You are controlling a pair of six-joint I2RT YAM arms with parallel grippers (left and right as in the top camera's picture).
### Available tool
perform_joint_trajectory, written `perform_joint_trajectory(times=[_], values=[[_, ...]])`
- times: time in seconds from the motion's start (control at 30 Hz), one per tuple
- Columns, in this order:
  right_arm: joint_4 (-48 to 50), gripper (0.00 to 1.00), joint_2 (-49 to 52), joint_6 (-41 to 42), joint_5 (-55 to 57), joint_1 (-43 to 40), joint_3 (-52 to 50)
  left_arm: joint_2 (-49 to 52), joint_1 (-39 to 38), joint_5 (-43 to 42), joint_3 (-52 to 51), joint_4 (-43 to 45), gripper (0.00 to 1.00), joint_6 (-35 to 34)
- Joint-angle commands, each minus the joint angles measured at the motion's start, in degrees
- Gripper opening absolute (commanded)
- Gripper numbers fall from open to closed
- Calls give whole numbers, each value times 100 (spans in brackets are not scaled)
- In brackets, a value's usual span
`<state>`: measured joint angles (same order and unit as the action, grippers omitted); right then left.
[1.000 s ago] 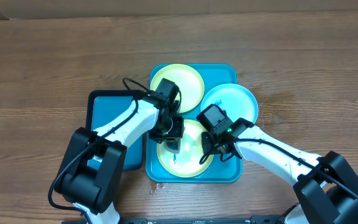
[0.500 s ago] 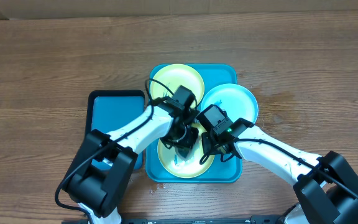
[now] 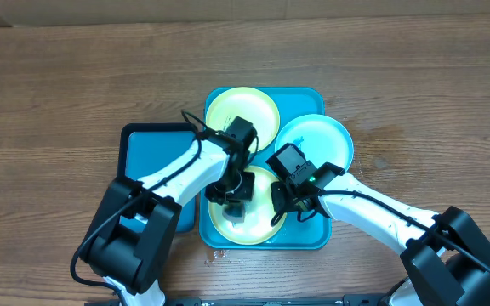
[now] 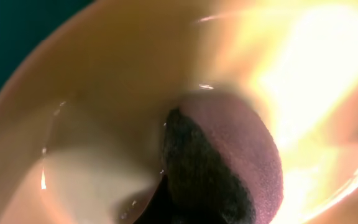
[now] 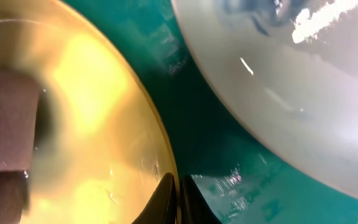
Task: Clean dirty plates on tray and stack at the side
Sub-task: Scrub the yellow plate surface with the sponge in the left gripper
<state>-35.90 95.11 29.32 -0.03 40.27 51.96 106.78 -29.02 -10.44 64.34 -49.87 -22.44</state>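
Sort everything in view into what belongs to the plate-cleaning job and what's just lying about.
Job: teal tray; near yellow-green plate; far yellow-green plate; pale blue plate; scrubbing pad held in the left end effector; right end effector at the near plate's rim.

Lying about: smaller black-rimmed blue tray, beside the teal tray.

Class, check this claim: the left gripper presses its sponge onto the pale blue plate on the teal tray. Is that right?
No: the left gripper presses its sponge onto the near yellow-green plate on the teal tray, as the left wrist view shows.
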Motion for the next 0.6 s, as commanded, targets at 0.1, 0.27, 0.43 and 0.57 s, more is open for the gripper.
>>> perform_joint_trajectory(times=[0.1, 0.27, 0.43, 0.57], values=[[-79, 4, 22, -155, 284, -37, 11, 251, 496, 1399, 160, 452, 4, 723], [-13, 4, 22, -708, -2, -37, 11, 251, 505, 960, 540, 284, 4, 918], [-15, 4, 22, -367, 372, -37, 9, 251, 455, -409, 599, -94, 4, 916], [22, 4, 22, -70, 511, -37, 4, 260, 245, -927, 459, -243, 4, 916]])
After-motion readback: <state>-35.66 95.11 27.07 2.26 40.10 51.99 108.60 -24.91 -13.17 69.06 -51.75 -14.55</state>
